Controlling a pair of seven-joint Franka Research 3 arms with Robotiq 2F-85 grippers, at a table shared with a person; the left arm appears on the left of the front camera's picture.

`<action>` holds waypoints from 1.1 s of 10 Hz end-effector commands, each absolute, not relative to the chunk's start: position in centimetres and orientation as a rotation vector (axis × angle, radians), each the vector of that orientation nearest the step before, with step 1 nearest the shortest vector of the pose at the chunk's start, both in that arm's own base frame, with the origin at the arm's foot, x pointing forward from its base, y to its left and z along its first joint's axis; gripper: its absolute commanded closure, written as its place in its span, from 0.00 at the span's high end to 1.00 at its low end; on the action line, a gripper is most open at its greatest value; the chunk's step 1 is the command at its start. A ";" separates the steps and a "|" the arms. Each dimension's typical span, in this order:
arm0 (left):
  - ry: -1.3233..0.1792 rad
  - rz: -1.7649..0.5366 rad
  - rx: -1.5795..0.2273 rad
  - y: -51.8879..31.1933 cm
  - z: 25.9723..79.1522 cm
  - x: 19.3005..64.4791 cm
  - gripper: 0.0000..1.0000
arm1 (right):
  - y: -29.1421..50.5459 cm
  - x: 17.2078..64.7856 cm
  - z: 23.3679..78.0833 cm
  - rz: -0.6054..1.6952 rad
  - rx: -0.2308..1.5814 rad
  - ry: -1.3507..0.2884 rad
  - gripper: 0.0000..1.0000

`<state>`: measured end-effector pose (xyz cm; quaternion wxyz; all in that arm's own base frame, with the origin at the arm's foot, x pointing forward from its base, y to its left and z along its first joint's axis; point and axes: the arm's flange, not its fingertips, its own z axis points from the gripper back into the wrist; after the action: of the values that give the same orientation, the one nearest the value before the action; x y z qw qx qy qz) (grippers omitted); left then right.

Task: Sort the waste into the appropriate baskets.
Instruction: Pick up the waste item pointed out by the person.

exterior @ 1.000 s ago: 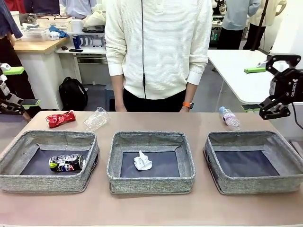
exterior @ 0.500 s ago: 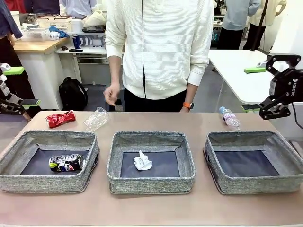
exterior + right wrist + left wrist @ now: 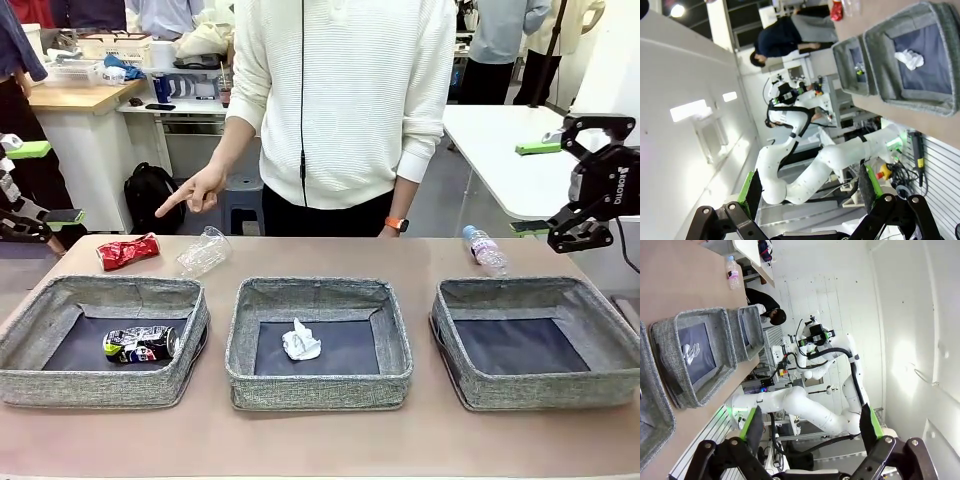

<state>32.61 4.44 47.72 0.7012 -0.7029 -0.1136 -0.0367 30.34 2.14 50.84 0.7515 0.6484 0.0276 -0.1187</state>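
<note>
- A crushed red metal can (image 3: pixel 128 251) is seen lying crosswise on the table behind the left grey woven basket (image 3: pixel 100 292).
- The wide-spread, empty left gripper (image 3: pixel 40 183) is held nearer, leftward of it; the right gripper (image 3: pixel 535 188), equally wide, is well apart.

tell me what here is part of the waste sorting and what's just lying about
Job: red can, clear container, pink-labelled bottle, dark can, paper ball, left basket, middle basket, right basket.
Lying about: black backpack, white side table.
</note>
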 end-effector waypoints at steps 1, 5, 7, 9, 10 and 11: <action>-0.242 -0.081 -1.571 4.6 47.9 32.3 1.00 | 2.1 30.5 51.0 -0.248 1.435 0.058 1.00; -0.294 -0.220 -1.453 4.5 47.6 33.8 1.00 | 2.1 30.5 51.0 -0.248 1.435 0.058 1.00; -0.469 -0.623 -1.237 4.7 47.6 38.0 1.00 | 2.1 30.5 51.0 -0.248 1.435 0.058 1.00; -0.500 -0.945 -0.700 4.6 47.5 42.6 1.00 | 2.1 30.5 51.0 -0.248 1.435 0.058 1.00; -0.498 -1.056 -0.450 4.6 47.4 44.2 1.00 | 2.1 30.5 51.0 -0.248 1.435 0.058 1.00; -0.503 -1.190 -0.150 4.8 47.8 46.0 1.00 | 2.1 30.5 51.0 -0.248 1.435 0.058 1.00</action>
<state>45.09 4.01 47.91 0.8090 -0.3979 -0.1291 -0.4129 30.37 2.16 50.79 0.7516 0.6482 0.0286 -0.1191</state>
